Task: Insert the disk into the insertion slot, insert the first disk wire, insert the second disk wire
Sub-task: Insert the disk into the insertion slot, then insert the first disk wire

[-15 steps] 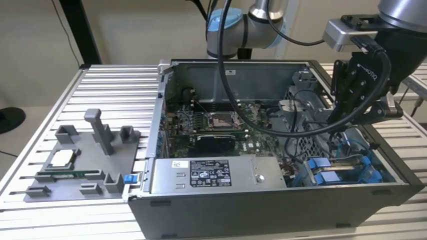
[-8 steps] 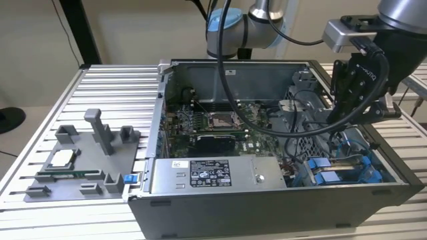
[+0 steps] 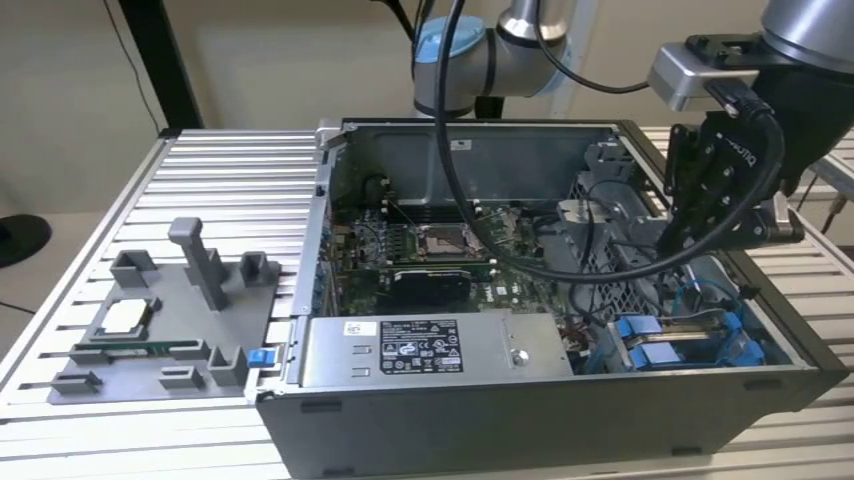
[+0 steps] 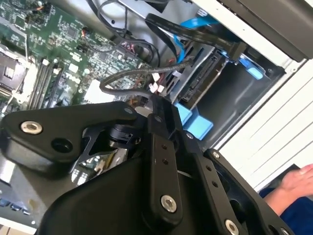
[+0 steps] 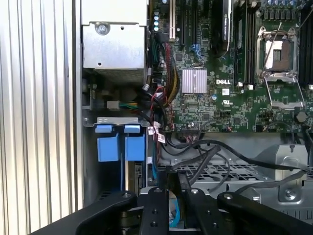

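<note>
**Poised just short of the disk's connector edge**

Hangs the gripper [image 4: 154, 108] at about rim height over the open computer case [image 3: 534, 420], beside the perforated cage [image 5: 220, 171]. Cannot tell how wide the jaws stand or what, if anything, they grip, with the black linkage in the way. Finds the disk [image 4: 208, 81] just ahead of the jaws, apparently already seated in the insertion slot [image 4: 234, 95], with its blue carrier tab [image 4: 195, 123] nearest and its connector edge turned back toward the jaws. Judges its long axis to run straight away from the jaws, into the bay. Sees a black wire with white tags [image 4: 142, 78], likely a disk wire, looping close by the tip between jaws and connector edge. Places a blue cable [image 4: 198, 22] farther beyond, and a person's hand [image 4: 299, 178] well off to one side, outside the case.
</note>
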Tool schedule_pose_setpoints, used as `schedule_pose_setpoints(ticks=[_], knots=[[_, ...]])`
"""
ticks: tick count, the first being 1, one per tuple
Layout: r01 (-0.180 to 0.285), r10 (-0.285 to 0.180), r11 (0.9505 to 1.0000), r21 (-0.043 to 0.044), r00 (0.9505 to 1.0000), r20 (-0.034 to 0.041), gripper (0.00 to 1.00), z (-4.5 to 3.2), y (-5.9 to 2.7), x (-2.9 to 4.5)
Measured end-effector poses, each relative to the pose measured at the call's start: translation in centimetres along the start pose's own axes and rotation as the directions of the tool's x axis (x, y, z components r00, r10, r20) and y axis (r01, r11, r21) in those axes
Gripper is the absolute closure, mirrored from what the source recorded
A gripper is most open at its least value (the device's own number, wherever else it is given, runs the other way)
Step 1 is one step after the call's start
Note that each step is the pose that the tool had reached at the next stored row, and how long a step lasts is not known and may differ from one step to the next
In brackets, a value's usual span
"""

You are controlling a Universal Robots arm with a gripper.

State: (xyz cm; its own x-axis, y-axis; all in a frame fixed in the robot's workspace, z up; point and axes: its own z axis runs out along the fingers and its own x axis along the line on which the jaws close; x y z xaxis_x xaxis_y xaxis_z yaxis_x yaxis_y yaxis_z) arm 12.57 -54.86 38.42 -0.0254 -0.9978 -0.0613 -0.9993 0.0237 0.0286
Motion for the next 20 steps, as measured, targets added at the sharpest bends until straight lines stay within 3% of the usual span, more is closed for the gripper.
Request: schedule_pose_setpoints(ticks=[4, 9, 20], knots=[[0.002, -0.002, 1.0, -0.0002, 1.0, -0.0002, 1.0, 0.16, -0.08, 1.32], [0.011, -0.011, 0.9999, -0.0007, 0.9999, -0.0006, 1.0, 0.36, -0.4, 2.11], [0.031, -0.031, 0.9995, 0.0043, 0.9995, -0.0002, 1.0, 0.56, -0.86, 2.65]])
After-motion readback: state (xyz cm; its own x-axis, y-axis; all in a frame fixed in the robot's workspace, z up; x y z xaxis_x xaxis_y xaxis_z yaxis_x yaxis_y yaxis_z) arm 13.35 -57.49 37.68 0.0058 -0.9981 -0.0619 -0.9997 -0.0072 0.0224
